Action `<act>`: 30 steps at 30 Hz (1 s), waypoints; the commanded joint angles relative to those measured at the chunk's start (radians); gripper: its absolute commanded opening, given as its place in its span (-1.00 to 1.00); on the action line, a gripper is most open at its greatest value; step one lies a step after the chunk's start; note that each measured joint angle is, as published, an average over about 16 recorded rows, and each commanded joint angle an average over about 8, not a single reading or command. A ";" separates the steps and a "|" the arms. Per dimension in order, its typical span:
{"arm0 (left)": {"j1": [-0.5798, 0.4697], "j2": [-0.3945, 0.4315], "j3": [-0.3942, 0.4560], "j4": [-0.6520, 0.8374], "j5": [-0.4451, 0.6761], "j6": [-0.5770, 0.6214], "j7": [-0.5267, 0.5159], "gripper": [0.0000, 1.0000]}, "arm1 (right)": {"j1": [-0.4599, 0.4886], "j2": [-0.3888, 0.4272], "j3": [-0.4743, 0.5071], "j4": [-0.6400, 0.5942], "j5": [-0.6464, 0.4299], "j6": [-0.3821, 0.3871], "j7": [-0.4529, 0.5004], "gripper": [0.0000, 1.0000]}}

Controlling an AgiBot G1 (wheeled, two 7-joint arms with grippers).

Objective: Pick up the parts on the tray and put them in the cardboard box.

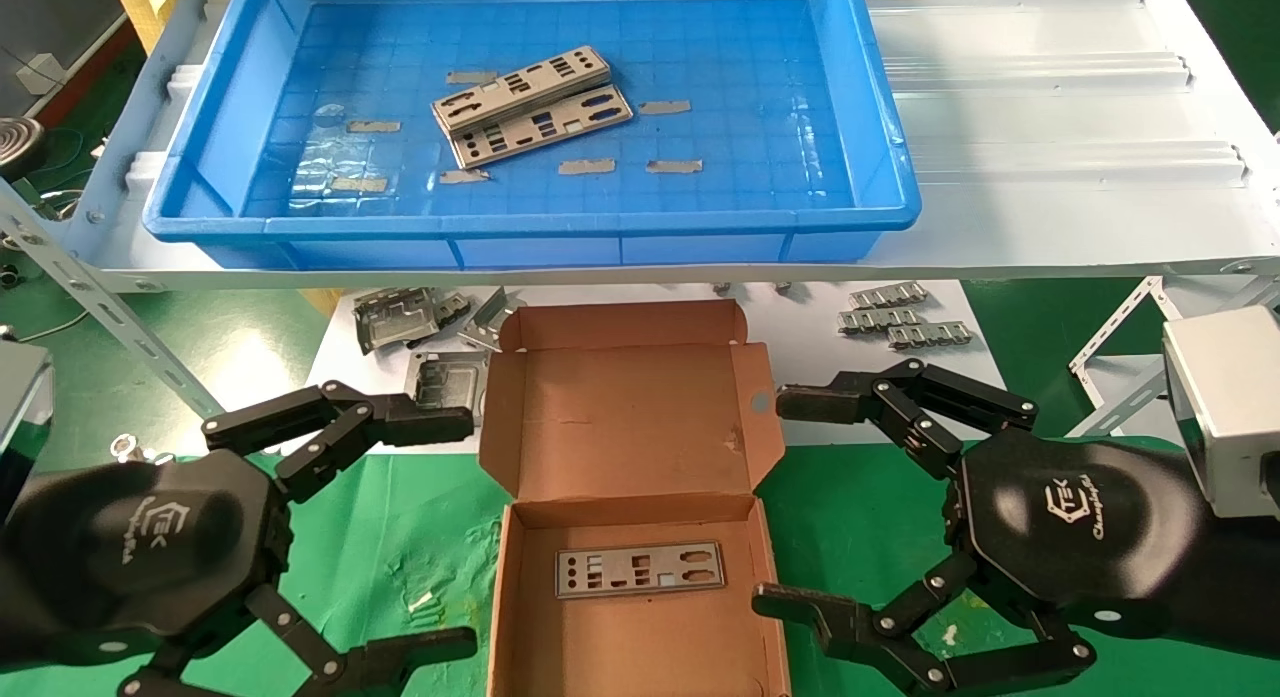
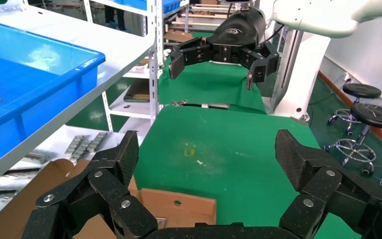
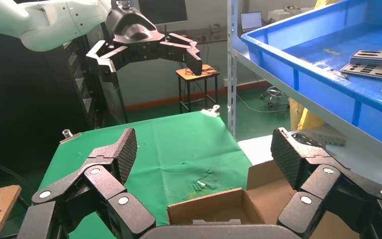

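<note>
Flanking the box [image 1: 630, 497], both hands hover open and empty over the green surface [image 1: 400, 537]. The left hand [image 1: 400, 537] sits at the box's left side, one finger beside the lid's edge and the other low at the head view's bottom edge, partly cut off. The right hand [image 1: 800, 502] mirrors it at the box's right, its upper finger just beside the lid's side flap with the round hole; its lower finger also runs off the frame. Each wrist view shows its own fingers spread wide, with the other hand farther off.

The box lies open, lid folded back, and one part [image 1: 640, 569] lies flat on its floor. The box's near end is cut off by the frame.

Two more parts [image 1: 535, 105] lie overlapping, the upper one partly covering the lower, near the middle of the tray [image 1: 880, 207] on the white shelf [image 1: 1050, 177] beyond. Small grey strips [image 1: 585, 166] are scattered around them.

Below the shelf, behind the box, folded brackets [image 1: 400, 317] are half hidden by the shelf edge and the lid, and a few small metal pieces [image 1: 905, 322] lie to the right.
</note>
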State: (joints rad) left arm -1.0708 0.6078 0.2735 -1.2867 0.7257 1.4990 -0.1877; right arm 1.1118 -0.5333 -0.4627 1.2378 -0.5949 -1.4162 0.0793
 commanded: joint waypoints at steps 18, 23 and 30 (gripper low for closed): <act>-0.003 0.003 0.006 0.002 0.005 -0.003 0.000 1.00 | 0.000 0.000 0.000 0.000 0.000 0.000 0.000 1.00; -0.004 0.003 0.007 0.003 0.005 -0.004 0.000 1.00 | 0.000 0.000 0.000 0.000 0.000 0.000 0.000 1.00; -0.004 0.004 0.007 0.003 0.006 -0.004 0.000 1.00 | 0.000 0.000 0.000 0.000 0.000 0.000 0.000 1.00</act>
State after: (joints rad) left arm -1.0747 0.6117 0.2805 -1.2835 0.7313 1.4949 -0.1875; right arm 1.1117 -0.5333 -0.4627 1.2378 -0.5949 -1.4162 0.0793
